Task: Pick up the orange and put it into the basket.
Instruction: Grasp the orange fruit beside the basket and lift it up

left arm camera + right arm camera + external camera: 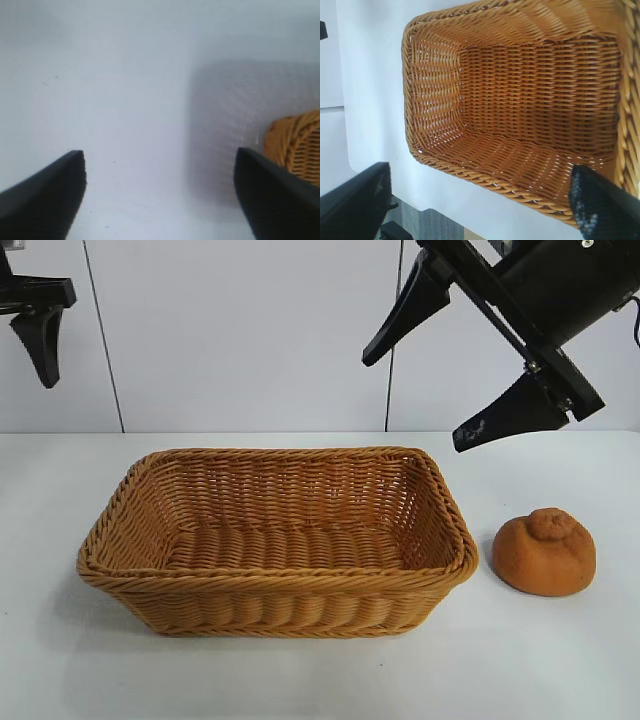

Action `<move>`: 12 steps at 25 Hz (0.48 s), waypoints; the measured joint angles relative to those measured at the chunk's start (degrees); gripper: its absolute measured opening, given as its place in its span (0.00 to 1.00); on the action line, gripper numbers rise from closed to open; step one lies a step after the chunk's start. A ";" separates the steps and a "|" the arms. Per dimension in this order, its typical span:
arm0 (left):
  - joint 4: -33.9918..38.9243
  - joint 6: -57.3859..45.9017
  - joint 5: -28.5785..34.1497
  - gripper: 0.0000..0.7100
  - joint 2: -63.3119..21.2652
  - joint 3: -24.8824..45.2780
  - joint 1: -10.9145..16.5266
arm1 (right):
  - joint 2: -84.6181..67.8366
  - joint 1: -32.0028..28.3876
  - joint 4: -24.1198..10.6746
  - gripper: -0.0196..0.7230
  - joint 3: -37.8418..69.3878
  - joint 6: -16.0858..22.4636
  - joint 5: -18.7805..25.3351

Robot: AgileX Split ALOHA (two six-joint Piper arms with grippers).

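Note:
The orange (545,552), a dull orange-brown lump with a knob on top, sits on the white table just right of the basket (280,585). The woven tan basket stands at the table's middle and is empty. It fills the right wrist view (435,90), and one corner shows in the left wrist view (297,145). My right gripper (415,400) is open and empty, high above the basket's right end and the orange. My left gripper (40,345) is open and empty, high at the far left, over bare table in its wrist view (160,165).
The white table (300,680) runs from the wall panels to the near edge. The table's edge and grey floor (435,225) show in the right wrist view, past the basket.

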 joint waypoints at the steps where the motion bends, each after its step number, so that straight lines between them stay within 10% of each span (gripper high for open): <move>1: 0.00 0.00 0.00 0.82 0.00 0.00 0.00 | 0.00 0.00 0.00 0.92 0.00 0.00 0.00; 12: -1.77 4.64 0.00 0.82 -19.69 26.18 -0.06 | 0.00 0.00 -0.06 0.92 0.00 0.00 -0.05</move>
